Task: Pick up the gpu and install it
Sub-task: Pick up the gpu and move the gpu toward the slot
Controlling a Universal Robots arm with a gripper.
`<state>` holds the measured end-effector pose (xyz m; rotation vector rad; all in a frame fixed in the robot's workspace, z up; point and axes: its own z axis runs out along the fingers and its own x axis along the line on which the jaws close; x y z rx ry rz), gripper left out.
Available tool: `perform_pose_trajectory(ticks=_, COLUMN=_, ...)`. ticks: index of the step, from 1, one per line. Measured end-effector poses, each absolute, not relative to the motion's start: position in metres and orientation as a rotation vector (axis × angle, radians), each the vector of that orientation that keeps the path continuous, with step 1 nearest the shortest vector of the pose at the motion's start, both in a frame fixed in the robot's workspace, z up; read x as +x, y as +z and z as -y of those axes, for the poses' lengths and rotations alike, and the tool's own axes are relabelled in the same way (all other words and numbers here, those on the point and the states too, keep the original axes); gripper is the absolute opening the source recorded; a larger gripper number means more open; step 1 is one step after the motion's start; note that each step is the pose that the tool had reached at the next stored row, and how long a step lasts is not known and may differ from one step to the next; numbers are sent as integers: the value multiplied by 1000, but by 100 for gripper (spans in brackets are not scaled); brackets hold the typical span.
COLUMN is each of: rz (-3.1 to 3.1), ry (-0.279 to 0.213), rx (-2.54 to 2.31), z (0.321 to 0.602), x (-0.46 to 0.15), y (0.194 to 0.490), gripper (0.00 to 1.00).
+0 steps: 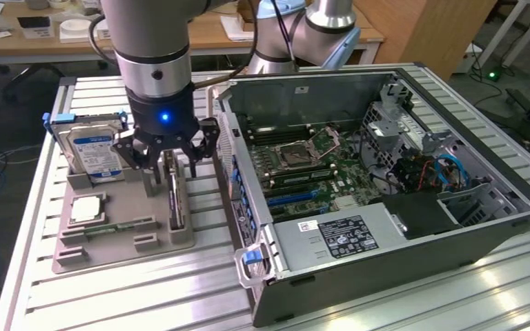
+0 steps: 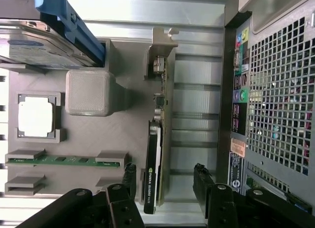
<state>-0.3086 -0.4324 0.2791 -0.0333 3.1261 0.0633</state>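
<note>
Grey holder tray [image 1: 108, 252] carries the gpu [image 1: 174, 203] standing on edge. The claw [image 1: 166, 169] hangs spread, its fingers on either side of the gpu without touching.

Table [image 1: 108, 303]: ribbed bare aluminium, satin sheen. Parts holder [image 1: 108, 256]: matt grey plastic, faintly grainy. Gpu [image 2: 153, 159]: glossy dark shroud, greenish board edge, dull grey metal bracket. Hard drive [image 1: 94, 155]: glossy blue-white label, blue plastic rails. Computer case [image 1: 385, 276]: matt dark painted metal outside, bare grey sheet metal inside. Tool [image 1: 171, 169]: matt black.
</note>
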Motion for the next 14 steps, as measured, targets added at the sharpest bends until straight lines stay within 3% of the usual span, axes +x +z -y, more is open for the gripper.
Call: perform_pose_trajectory(ticks=14, rz=-3136, ry=63, rx=-33, z=431, x=-308, y=268, gripper=59)
